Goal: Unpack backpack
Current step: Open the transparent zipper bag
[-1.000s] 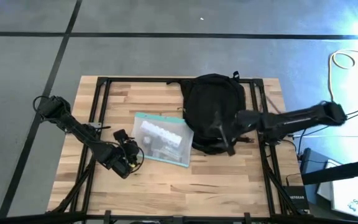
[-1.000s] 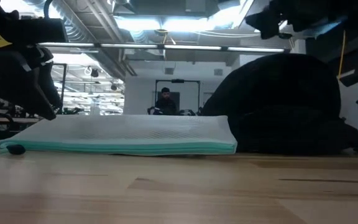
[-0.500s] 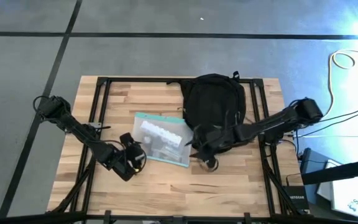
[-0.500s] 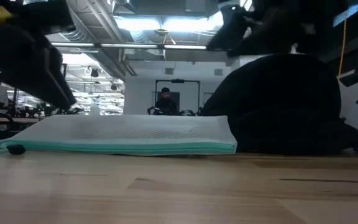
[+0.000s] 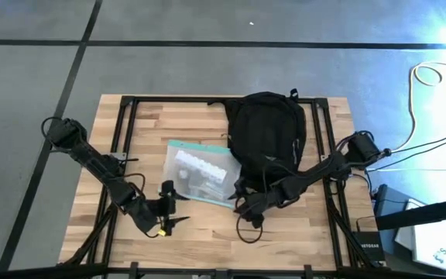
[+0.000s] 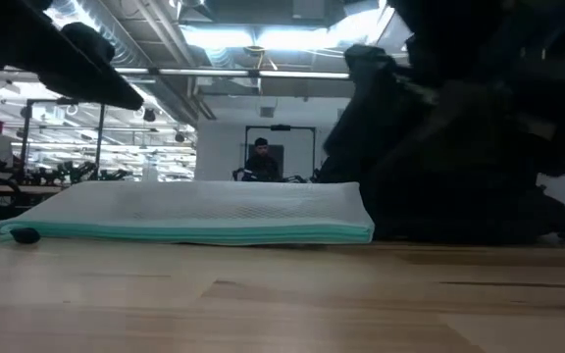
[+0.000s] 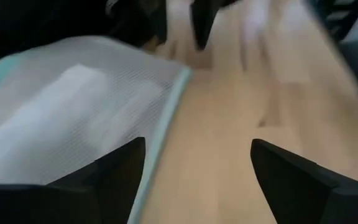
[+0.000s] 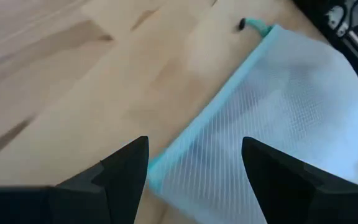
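bare wood runs along the table's near edge, open in front of both arms. the left gripper hangs well above that wood just off the near left corner of the clear teal-edged pouch, fingers spread wide and holding nothing. the right gripper hangs by the pouch's near right corner, fingers apart and empty too. the backpack lies beyond, against the pouch's right side, reaching the far edge.

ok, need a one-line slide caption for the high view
Top-down: black backpack at the table's far edge, clear teal-edged pouch beside it, both open pincers, left and right, near the pouch's front corners.
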`<state>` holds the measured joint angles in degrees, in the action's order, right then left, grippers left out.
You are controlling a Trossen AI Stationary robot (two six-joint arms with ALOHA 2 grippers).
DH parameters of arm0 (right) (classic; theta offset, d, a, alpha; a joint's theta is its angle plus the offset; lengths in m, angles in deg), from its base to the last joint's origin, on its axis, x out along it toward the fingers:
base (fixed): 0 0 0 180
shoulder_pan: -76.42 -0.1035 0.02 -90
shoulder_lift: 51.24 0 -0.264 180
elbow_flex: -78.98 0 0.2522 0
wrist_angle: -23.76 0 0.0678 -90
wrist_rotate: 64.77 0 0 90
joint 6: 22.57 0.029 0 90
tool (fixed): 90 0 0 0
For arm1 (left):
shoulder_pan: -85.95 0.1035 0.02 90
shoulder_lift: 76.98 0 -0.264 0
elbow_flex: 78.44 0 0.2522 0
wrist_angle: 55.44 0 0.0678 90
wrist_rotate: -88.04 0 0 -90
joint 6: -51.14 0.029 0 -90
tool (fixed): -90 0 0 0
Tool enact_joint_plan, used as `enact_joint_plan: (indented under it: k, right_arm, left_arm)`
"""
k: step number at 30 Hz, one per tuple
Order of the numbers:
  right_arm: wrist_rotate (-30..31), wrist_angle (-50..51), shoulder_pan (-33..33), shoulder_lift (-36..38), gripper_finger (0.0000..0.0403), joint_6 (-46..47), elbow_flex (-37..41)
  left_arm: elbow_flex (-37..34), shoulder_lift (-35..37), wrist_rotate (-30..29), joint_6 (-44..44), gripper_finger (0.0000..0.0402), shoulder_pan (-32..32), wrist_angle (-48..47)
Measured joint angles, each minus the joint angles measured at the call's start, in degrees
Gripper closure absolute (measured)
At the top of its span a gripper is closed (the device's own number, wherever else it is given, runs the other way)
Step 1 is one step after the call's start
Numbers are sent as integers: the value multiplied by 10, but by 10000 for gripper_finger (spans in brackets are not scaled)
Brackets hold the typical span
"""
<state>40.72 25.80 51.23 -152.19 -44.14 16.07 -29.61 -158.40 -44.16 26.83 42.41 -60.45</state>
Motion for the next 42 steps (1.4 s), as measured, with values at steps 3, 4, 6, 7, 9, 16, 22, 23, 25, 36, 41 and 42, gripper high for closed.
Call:
enact_joint_plan:
  k: [3, 4, 6, 7, 9, 16, 22, 23, 25, 36, 41, 42]
  right_arm:
    - [0, -47, 0, -26, 162, 54, 0]
    - [0, -47, 0, -34, 162, 76, -3]
    - [0, -43, 0, -48, 162, 115, -10]
    - [0, -43, 0, -54, 162, 133, -13]
    - [0, -44, 0, -65, 162, 167, -21]
    - [42, 3, 8, -99, 162, 250, -37]
    - [43, 10, 16, -111, 174, 347, -41]
    - [43, 10, 16, -111, 184, 352, -41]
    - [44, 9, 16, -111, 211, 364, -41]
    - [32, 11, 16, -112, 396, 364, -40]
    - [31, 12, 16, -111, 397, 364, -40]
    - [33, 11, 16, -110, 399, 366, -39]
  left_arm:
    - [-36, 0, 1, -4, 129, -13, 57]
    - [-46, 0, 2, -9, 129, -18, 71]
    - [-63, 0, 1, -24, 129, -28, 87]
    - [-69, 0, -2, -32, 129, -33, 86]
    - [-78, 0, -16, -45, 129, -42, 83]
    - [-91, 0, -41, -52, 129, -59, 84]
    - [-93, 0, -41, -44, 129, -61, 82]
    - [-93, 0, -39, -39, 129, -61, 81]
    - [-93, 0, -30, -30, 129, -61, 81]
    - [-93, 41, -34, -26, 129, -92, 33]
    - [-93, 72, -48, -26, 129, -98, -19]
    - [-93, 80, -49, -25, 129, -99, -28]
